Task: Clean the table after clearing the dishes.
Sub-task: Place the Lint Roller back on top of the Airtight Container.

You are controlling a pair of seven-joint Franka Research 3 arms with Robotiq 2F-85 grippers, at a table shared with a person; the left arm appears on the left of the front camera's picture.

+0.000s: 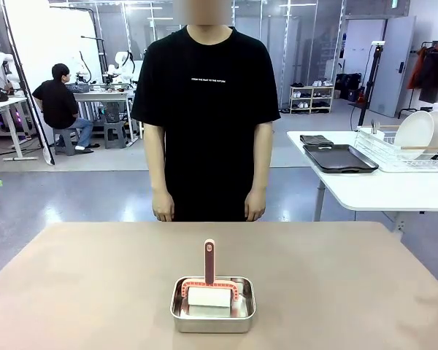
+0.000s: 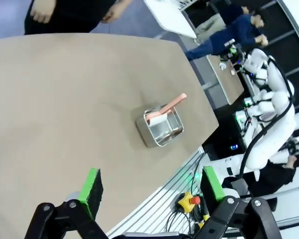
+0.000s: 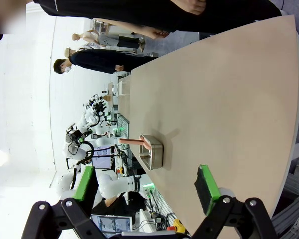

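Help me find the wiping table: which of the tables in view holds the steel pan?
The tan-brown table nearest the camera: the steel pan sits on it, while the white table at right holds a dish rack.

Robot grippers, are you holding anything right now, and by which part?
Nothing is held. The left gripper and right gripper both hang open above the table, nothing between their fingers. The pink-handled brush sits untouched in the steel pan.

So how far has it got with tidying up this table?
The clearing looks done: the tan table has no plates on it, and white plates sit in a rack on the side table. Nothing is in hand; the left pincer and right pincer are open. Wiping remains: the pink-handled cleaning tool sits in its steel pan.
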